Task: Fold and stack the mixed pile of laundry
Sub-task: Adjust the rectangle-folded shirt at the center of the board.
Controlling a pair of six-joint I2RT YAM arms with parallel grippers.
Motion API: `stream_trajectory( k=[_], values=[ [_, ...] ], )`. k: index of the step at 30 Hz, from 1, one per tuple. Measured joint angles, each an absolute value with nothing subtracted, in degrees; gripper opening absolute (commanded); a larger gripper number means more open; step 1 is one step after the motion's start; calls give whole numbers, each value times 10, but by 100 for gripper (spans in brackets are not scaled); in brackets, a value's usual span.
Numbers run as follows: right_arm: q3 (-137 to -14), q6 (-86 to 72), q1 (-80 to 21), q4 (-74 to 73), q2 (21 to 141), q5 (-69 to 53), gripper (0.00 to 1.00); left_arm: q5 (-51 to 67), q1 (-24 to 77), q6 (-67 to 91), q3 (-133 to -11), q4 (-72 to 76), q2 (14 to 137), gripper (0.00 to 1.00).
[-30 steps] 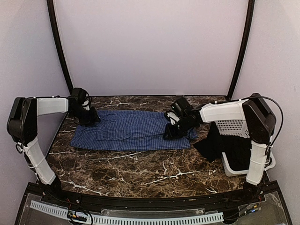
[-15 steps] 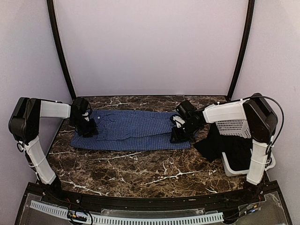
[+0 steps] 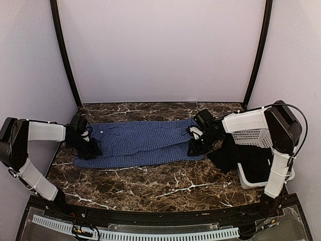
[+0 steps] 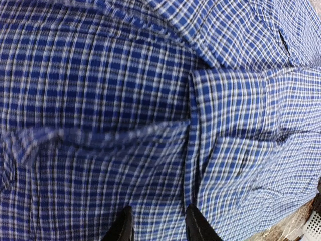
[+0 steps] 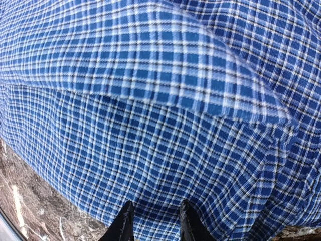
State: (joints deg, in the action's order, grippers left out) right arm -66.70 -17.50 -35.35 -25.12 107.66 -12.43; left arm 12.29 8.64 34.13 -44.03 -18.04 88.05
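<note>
Nearest, the black garment (image 3: 241, 155) is hung over the left rim of the white basket (image 3: 248, 136), and part of it is spilled onto the marble table (image 3: 150, 183). Just left of the basket, a bit farther back, the checked shirt (image 3: 140, 143) is spread flat on the table. The shirt end next to the basket is met by the right gripper (image 3: 195, 146). The end far from the basket is met by the left gripper (image 3: 90, 149). Both pairs of fingers are only a little apart, and checked cloth is seen in each gap, but the shirt is not yet pinched at either end.

A slip could happen. Only a thin bit of cloth may get caught on each side. If one end is pulled harder, it may be tugged loose, and the shirt may get bunched or twisted. The black garment lies close to the right gripper and could be dragged along too.

The shirt's long side is laid across the table, pointing at the basket. The collar seems to be turned away from the basket.
</note>
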Motion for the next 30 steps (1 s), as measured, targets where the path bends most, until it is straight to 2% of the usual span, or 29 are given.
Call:
stream_trajectory(
  k=[4, 8, 14, 19, 25, 30],
  values=[
    [-667, -166, -352, -263, 1062, -145, 31, 127, 86, 349, -424, -198, 821, 42],
    [-712, -157, -352, -273, 1046, -168, 33, 117, 82, 355, -462, -216, 761, 44],
    [-841, -147, -352, -259, 1065, -191, 34, 131, 21, 356, -536, -214, 780, 45],
    [-940, -136, -354, -246, 1140, -212, 35, 144, -20, 357, -535, -214, 816, 46],
    [-1016, -122, -360, -251, 1242, -225, 42, 164, -40, 361, -517, -206, 826, 48],
    [-1071, -109, -372, -263, 1301, -232, 44, 173, -51, 363, -503, -194, 844, 49]
  ],
)
